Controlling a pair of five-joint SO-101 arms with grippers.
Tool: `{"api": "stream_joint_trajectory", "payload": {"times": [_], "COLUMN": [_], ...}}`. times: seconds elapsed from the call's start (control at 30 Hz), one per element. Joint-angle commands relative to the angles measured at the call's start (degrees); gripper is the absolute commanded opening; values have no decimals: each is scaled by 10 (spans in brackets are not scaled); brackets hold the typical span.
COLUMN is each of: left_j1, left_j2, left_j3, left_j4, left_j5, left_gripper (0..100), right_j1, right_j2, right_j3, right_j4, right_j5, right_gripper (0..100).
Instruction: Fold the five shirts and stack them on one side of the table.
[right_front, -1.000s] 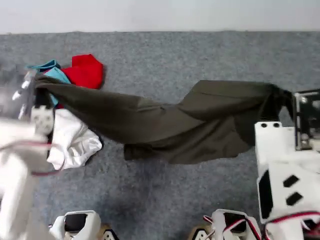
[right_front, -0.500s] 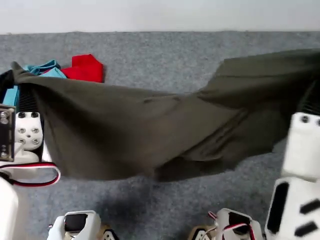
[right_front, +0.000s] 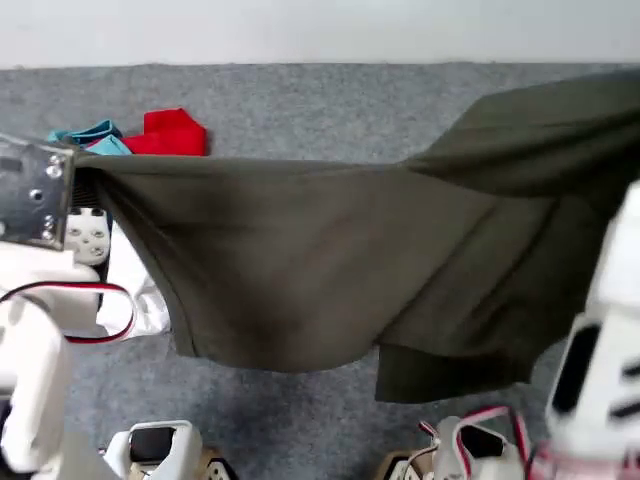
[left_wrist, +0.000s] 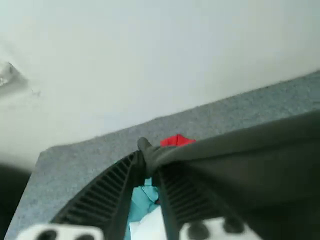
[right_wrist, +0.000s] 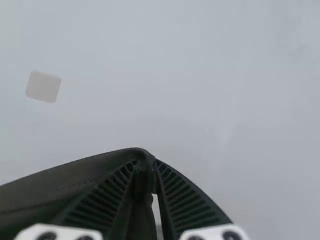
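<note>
Above the grey worktop (right_front: 320, 110), the olive shirt (right_front: 330, 250) hangs spread wide between the two arms. It is lifted off the surface, with its upper edge pulled nearly taut from one side to the other. The lower hem droops in an uneven line, lower toward the right arm's side.

Left hand (left_wrist: 146, 167): fingers closed tight on a bunched corner of the olive shirt, and a small knob of cloth pokes out past the tips. The cloth runs away from it in a straight, stretched fold.

Right hand (right_wrist: 145, 170): fingers pressed together on the opposite corner, with the fabric draped over one finger and falling away below. In the high view the fingers of this hand are out of frame, and the right arm (right_front: 600, 370) is blurred at the frame edge.

Left arm (right_front: 40, 200) stands at the worktop's left side, raised.

Far left corner of the worktop, behind and below the spread shirt: a red shirt (right_front: 170, 133) and a teal shirt (right_front: 95, 135) just beside it, touching. A white shirt (right_front: 135, 290) lies nearer the left arm, partly hidden, and it looks crumpled rather than folded.

A pale wall (right_front: 320, 30) rises behind the worktop.
</note>
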Motion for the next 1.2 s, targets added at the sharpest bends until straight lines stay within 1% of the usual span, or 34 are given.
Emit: {"api": "stream_joint_trajectory", "payload": {"times": [0.0, 0.2, 0.27, 0.33, 0.47, 0.53, 0.73, 1.0, 1.1, 1.17], "left_j1": [1, 1, 3, 21, 72, 82, 81, 80, 67, 53], "left_j2": [-1, -5, -6, -6, -7, -7, -10, -10, 1, 18], "left_j3": [18, 24, 23, 23, 23, 19, -61, -61, -58, -58], "left_j4": [-14, -14, -14, -14, -14, -13, -9, 11, 16, 17], "left_j5": [7, 7, 7, 7, 7, 6, 6, 5, 7, 7], "left_gripper": [14, 14, 14, 14, 14, 14, 14, 14, 14, 14], "right_j1": [-32, -117, -138, -146, -147, -146, -146, -141, -110, -108], "right_j2": [31, 30, 18, -2, -34, -45, -80, -80, -57, -29], "right_j3": [-8, -8, -20, -47, -88, -92, -91, -89, -46, -12], "right_j4": [39, 134, 149, 145, 136, 136, 93, 106, 118, 118], "right_j5": [-4, -4, -4, -4, -4, -4, -4, -4, -6, -7], "right_gripper": [8, 8, 8, 8, 8, 8, 8, 8, 8, 8]}}
